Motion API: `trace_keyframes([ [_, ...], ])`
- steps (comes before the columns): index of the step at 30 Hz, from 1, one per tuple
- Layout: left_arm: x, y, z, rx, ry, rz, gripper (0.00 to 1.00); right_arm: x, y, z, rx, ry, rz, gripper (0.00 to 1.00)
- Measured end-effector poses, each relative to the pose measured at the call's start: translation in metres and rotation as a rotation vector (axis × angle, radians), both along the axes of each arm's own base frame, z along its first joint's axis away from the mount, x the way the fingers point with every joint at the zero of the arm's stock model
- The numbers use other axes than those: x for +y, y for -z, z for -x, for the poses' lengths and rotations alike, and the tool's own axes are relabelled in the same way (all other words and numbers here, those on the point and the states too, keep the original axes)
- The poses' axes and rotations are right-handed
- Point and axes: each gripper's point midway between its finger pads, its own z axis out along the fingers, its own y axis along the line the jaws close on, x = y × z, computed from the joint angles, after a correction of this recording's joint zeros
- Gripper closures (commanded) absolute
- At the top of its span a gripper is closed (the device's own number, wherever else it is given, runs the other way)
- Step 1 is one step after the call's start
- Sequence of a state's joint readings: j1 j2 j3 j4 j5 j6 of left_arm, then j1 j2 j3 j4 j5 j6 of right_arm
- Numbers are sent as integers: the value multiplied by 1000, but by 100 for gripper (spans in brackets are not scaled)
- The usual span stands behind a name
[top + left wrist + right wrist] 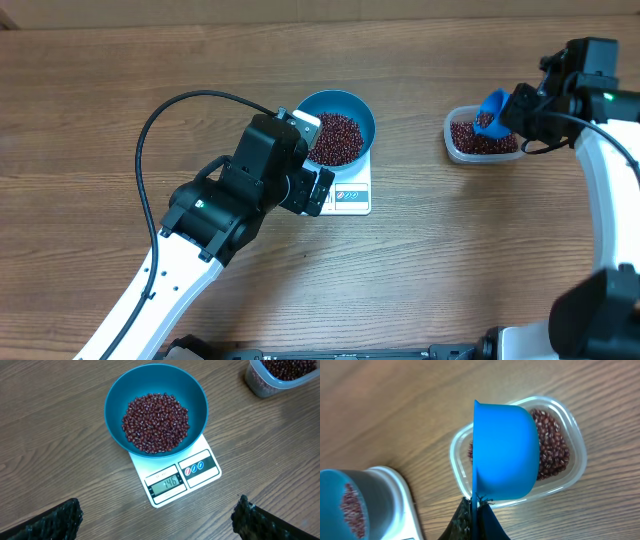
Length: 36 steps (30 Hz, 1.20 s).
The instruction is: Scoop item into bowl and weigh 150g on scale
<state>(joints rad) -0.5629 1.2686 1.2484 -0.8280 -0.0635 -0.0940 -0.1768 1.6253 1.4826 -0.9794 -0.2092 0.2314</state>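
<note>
Left arm (215, 210) of glossy white tubular link and chunky black joint housings, thin black cable (140, 155) looping off it, right arm (615, 180) likewise white and black, small green light (607, 97), left gripper (157, 522) with rough black fingertips (55, 521)

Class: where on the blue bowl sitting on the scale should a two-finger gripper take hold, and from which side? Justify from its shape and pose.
Grip the bowl by its rim from straight above, one finger inside, one outside. It stands upright, probably too wide to span, and the beans leave its upper wall bare. Lift straight off the scale.
</note>
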Motion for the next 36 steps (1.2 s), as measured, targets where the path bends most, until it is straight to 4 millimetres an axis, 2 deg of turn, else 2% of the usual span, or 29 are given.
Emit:
trace_keyframes([
  [3, 0, 0, 0, -2, 0, 1, 0, 1, -13, 4, -32, -2, 2, 96],
  [9, 0, 0, 0, -2, 0, 1, 1, 3, -13, 9, -16, -3, -3, 96],
  [12, 0, 0, 0, -2, 0, 1, 0, 10, -14, 9, -24, -36, -36, 96],
  [18, 0, -1, -1, -3, 0, 2, 0, 38, -24, 9, -62, -151, -164, 96],
  [24, 0, -1, -1, -4, 0, 2, 0, 66, -41, 7, -128, -259, -306, 96],
  [30, 0, -1, -1, -4, 0, 3, 0, 86, -51, 7, -159, -329, -374, 96],
  [36, -1, -1, -1, -4, 0, 3, 0, 133, -60, 7, -201, -469, -386, 96],
])
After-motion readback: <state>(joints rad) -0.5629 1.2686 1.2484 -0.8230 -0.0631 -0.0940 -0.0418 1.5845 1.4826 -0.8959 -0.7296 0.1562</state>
